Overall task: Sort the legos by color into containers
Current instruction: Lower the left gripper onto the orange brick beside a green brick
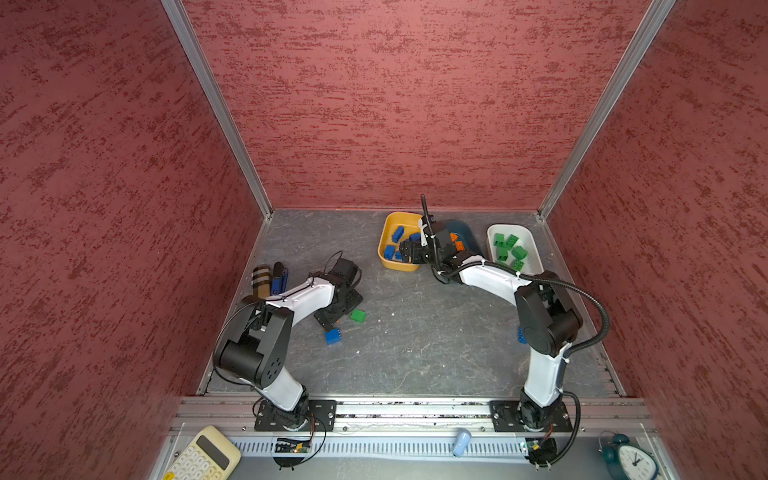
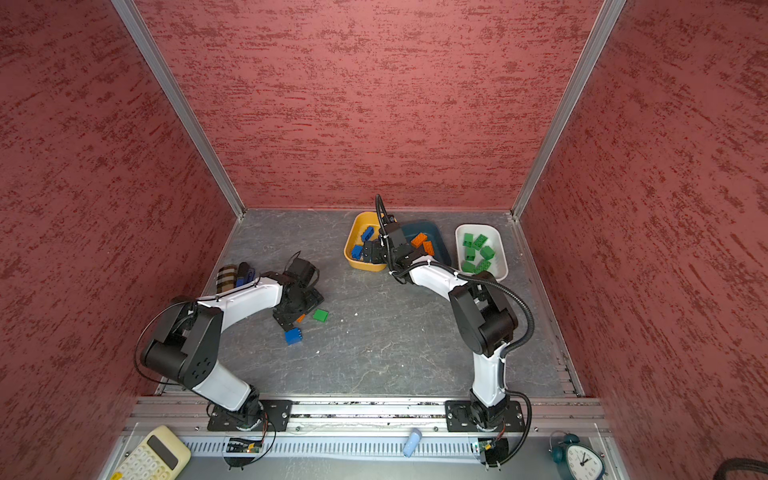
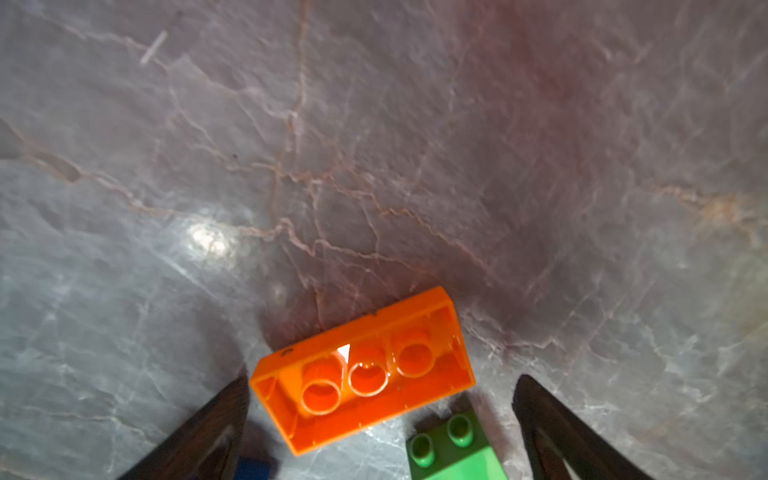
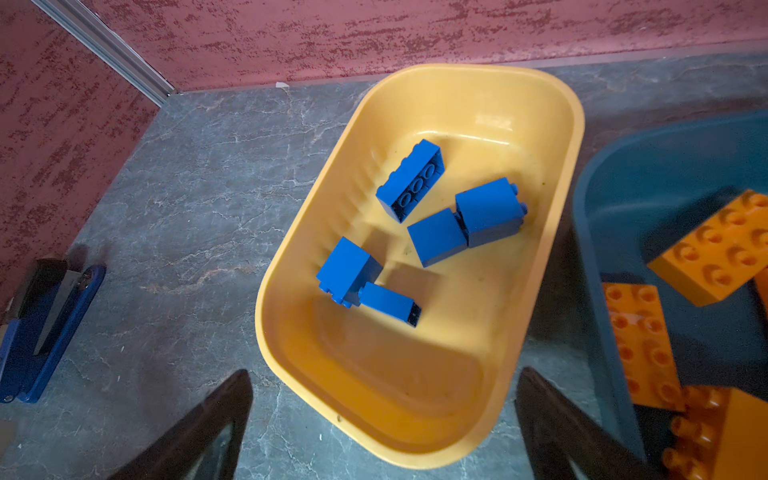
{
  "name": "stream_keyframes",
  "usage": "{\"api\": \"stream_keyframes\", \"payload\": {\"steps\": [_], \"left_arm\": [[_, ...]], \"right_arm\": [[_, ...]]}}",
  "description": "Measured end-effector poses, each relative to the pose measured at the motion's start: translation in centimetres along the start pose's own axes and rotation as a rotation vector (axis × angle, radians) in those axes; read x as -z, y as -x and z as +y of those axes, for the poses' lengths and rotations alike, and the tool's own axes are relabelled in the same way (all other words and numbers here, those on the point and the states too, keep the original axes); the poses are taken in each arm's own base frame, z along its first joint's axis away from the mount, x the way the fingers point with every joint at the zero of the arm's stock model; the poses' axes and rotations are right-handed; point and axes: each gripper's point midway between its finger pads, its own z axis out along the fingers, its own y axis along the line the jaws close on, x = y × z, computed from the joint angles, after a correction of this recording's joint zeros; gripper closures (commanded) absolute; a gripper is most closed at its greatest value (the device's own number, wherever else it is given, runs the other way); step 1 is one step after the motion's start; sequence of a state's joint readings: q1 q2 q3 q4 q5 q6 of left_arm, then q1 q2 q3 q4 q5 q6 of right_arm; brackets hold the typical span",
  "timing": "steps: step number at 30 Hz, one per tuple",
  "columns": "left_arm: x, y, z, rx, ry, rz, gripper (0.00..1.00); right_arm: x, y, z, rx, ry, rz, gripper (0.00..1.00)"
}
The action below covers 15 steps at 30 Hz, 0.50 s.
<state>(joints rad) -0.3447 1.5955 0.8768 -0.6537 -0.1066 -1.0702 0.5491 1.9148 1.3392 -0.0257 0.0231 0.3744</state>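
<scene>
We see three tubs in a row at the far right of the counter [image 1: 415, 357], close to the far wall. The left tub [image 1: 385, 237] holds five bricks [image 4: 436, 237]. The middle tub [image 2: 430, 227] and the right tub [image 1: 534, 254] hold bricks too. The right gripper [image 1: 409, 254] hangs over the near end of the left tub. The left gripper [image 3: 383, 375] is over the left middle of the counter, and a long brick [image 3: 361, 370] lies right under it. A square brick [image 1: 358, 315] sits just right of that one. Another brick [image 1: 332, 336] lies a bit nearer to us. A fourth brick [image 1: 521, 336] peeks out from behind the right arm [image 1: 540, 374]. A small heap of things [image 1: 270, 280] lies at the left edge.
</scene>
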Motion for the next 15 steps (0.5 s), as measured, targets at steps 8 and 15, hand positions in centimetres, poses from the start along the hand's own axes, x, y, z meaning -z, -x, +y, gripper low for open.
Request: {"api": "stream_keyframes", "payload": {"steps": [8,15], "left_arm": [[-0.2,0.9,0.2,0.048,0.006,-0.040,0.19],[-0.5,0.9,0.3,-0.006,0.058,-0.063,0.28]], "right_arm": [[-0.1,-0.8,-0.6,0.001,-0.017,0.015,0.01],[0.8,-1.1,-1.2,0.003,-0.046,0.011,0.01]]}}
